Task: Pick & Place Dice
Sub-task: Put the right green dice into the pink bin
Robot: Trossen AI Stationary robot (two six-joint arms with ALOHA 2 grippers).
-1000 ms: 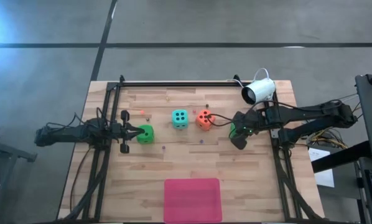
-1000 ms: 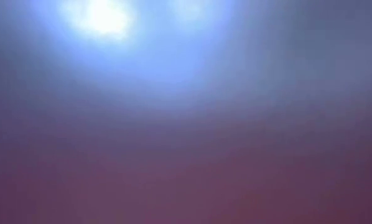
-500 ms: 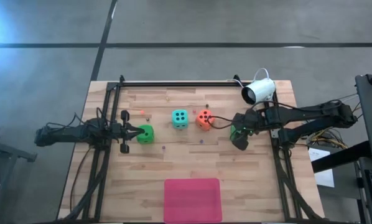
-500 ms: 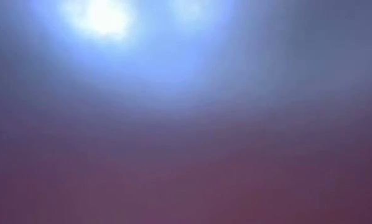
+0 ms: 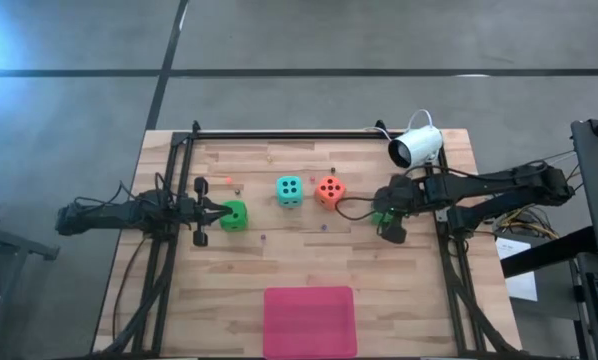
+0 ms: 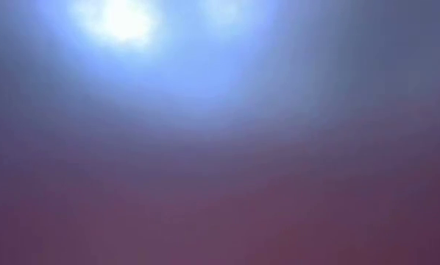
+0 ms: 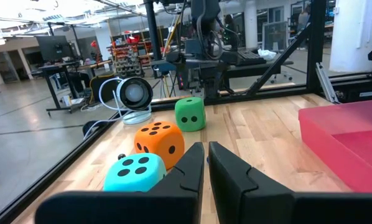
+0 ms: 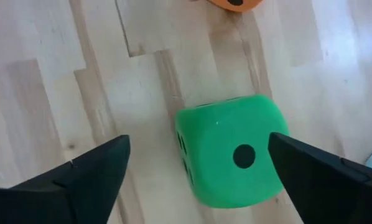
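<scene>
Several dice sit on the wooden table [image 5: 279, 270]. One green die [image 5: 236, 215] lies just past the tip of my left gripper [image 5: 219, 211], which is shut and level [image 7: 206, 163]. The left wrist view does not show that die. Farther right stand a teal die [image 5: 290, 190] [image 7: 135, 173] and an orange-red die [image 5: 329, 189] [image 7: 159, 142]. Another green die [image 8: 232, 155] [image 7: 190, 114] rests on the table under my right gripper [image 8: 197, 149] [image 5: 389, 215]. That gripper points steeply down, open, with one finger on each side of the die.
A pink open bin stands near the table's front edge. A white camera [image 5: 416, 146] stands at the far right corner. Black frame rails [image 5: 279, 134] run along the far edge and both sides. The low view shows only a blurred wash.
My right gripper has rolled at the wrist above the right-hand green die and opened wide, staying almost in place. The dice lie where they were.
</scene>
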